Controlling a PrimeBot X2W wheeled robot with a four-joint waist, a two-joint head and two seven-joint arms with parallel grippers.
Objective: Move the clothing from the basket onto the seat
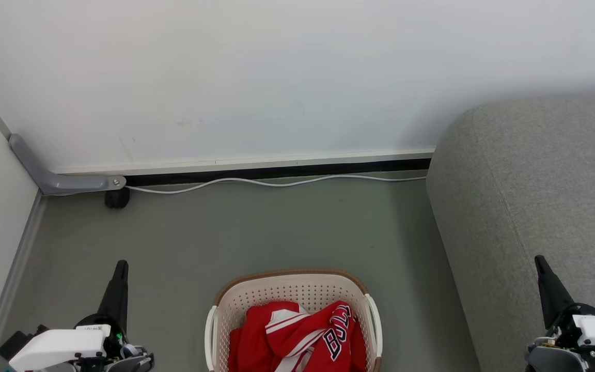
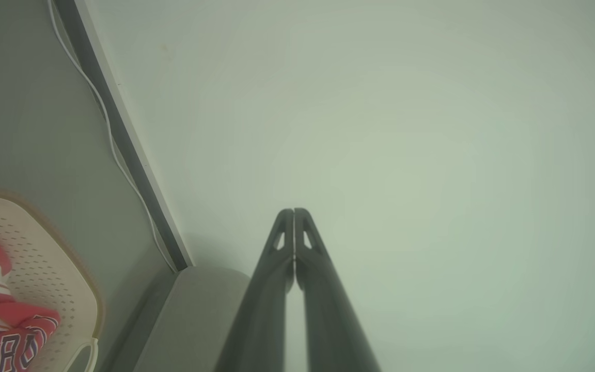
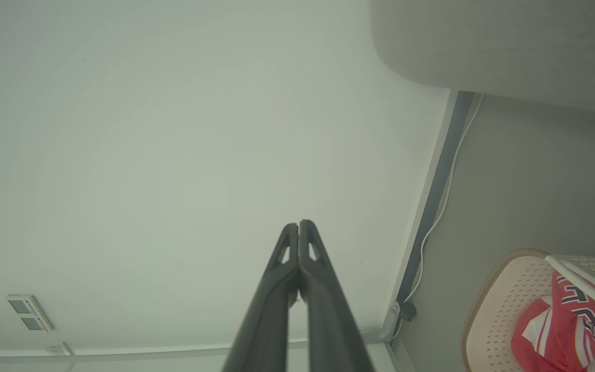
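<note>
The red clothing (image 1: 297, 338) lies crumpled in the basket (image 1: 292, 289), a heap with no clear long axis. Its navy lettering slants up toward the basket's right handle. The basket stands on the floor (image 1: 277, 227), and a strip of bare floor separates it from the sofa (image 1: 535, 196) on its right.

The left pincer (image 1: 121, 266) and the right pincer (image 1: 540, 261) flank the basket and point at the wall (image 1: 277, 77). The wrist views show each pincer's fingers pressed together, holding nothing.

The right wrist view adds wall sockets (image 3: 29, 312). A white cable (image 1: 277, 182) runs along the wall's foot.
</note>
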